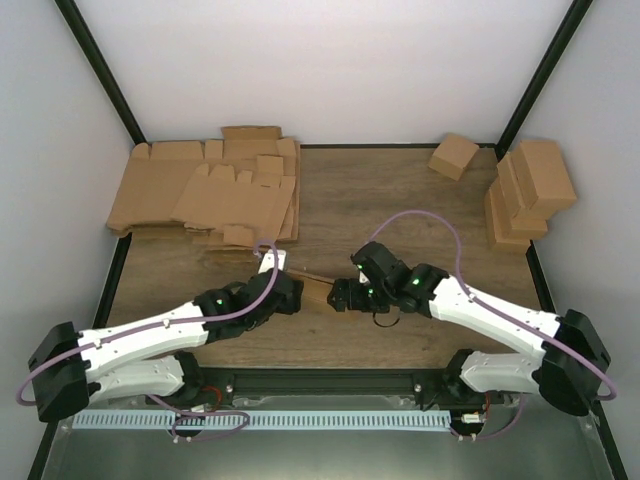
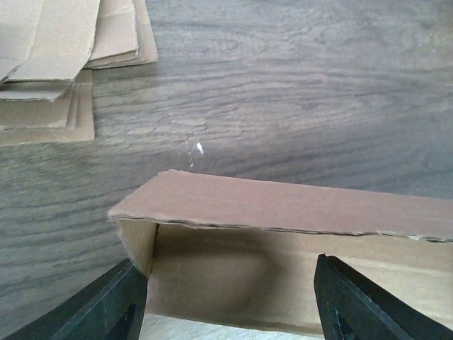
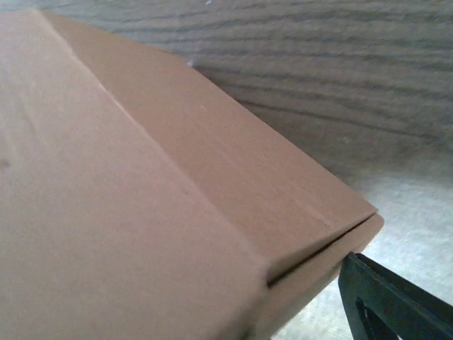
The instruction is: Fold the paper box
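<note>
The paper box (image 1: 315,292) lies between the two grippers, plain brown cardboard inside its open end. The left gripper (image 2: 230,283) has its jaws spread wide at that end, gripping nothing. The right gripper (image 1: 342,295) meets the box's other end; its jaws are spread wide. Beyond the box are flat cardboard blanks (image 1: 205,195) to the left and folded boxes (image 1: 530,190) to the right.

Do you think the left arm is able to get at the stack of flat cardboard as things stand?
Probably yes: the stack lies just beyond the left fingers on that arm's side, with only table between. The box sits at those open fingers, so they should back off first.
</note>
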Robot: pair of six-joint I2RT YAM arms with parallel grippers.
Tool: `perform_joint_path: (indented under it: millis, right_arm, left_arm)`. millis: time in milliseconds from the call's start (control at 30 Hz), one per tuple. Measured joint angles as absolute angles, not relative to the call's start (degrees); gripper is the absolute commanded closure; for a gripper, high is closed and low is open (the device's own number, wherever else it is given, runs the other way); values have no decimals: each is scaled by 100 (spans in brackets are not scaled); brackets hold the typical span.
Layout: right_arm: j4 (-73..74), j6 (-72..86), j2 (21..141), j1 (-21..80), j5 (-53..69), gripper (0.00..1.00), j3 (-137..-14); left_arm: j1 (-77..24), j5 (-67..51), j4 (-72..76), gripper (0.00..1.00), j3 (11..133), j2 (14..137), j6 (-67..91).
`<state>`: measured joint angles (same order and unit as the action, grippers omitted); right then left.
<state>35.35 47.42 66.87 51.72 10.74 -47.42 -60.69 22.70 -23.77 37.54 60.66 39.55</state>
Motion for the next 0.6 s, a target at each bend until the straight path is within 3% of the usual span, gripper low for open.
perform_joint_path:
  millis: [300,600]
  right_arm:
    - [2517,4101,7258,4718,620,14,-4381]
    - [1920,3332,7356,4602,141,11,-4064]
  left_arm:
    - [-6082,2674,-1680,31,3754,6396,4355]
    - [-6110,2596,-1780,21,3750,6434,4506]
